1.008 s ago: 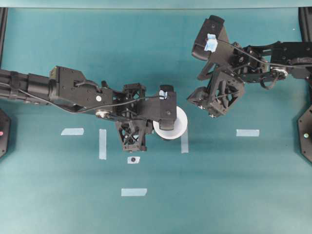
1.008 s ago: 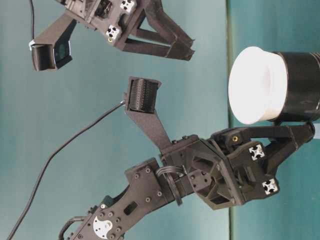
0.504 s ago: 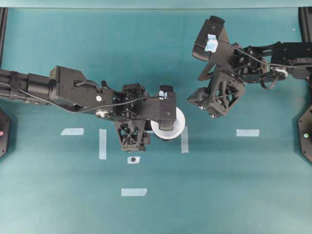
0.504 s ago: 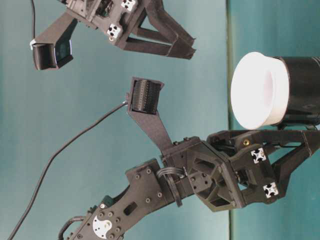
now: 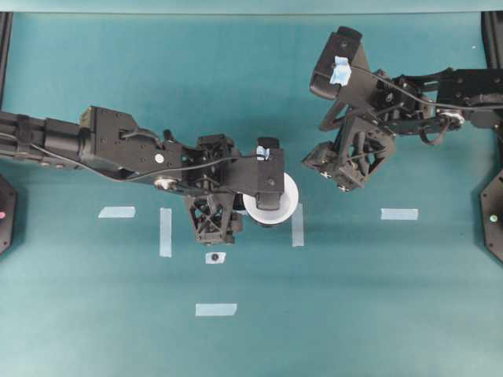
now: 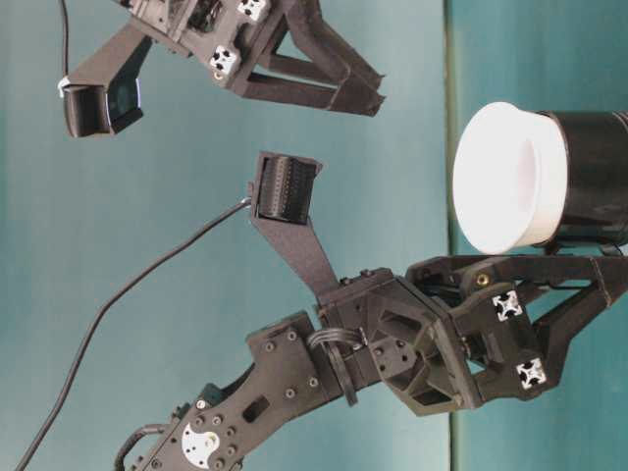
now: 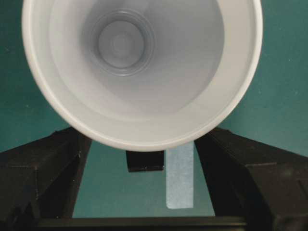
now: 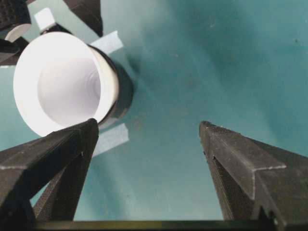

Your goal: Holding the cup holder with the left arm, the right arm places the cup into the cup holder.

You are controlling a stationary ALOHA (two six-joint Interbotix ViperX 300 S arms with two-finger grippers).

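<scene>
The white cup (image 5: 289, 206) sits inside the glossy black cup holder (image 6: 594, 177) at the table's middle, its wide rim (image 7: 144, 139) above the holder's edge. The holder's stubby tab (image 7: 144, 161) shows under the rim. My left gripper (image 5: 263, 212) is open. Its fingers (image 7: 43, 168) stand wide apart on either side of the holder, and the rim hides any contact. My right gripper (image 5: 328, 173) is open and empty, raised up and to the right of the cup. Its wrist view shows the cup (image 8: 57, 82) beyond its left finger.
Pale tape strips lie on the teal table: one (image 5: 297, 228) beside the holder, others at the left (image 5: 165, 232), the right (image 5: 399, 214) and the front (image 5: 215, 309). A small dark dot (image 5: 214, 258) sits on a tape patch.
My left gripper's fingers have spread apart from the holder, which shifted slightly with the cup in it. The right arm has barely moved.
</scene>
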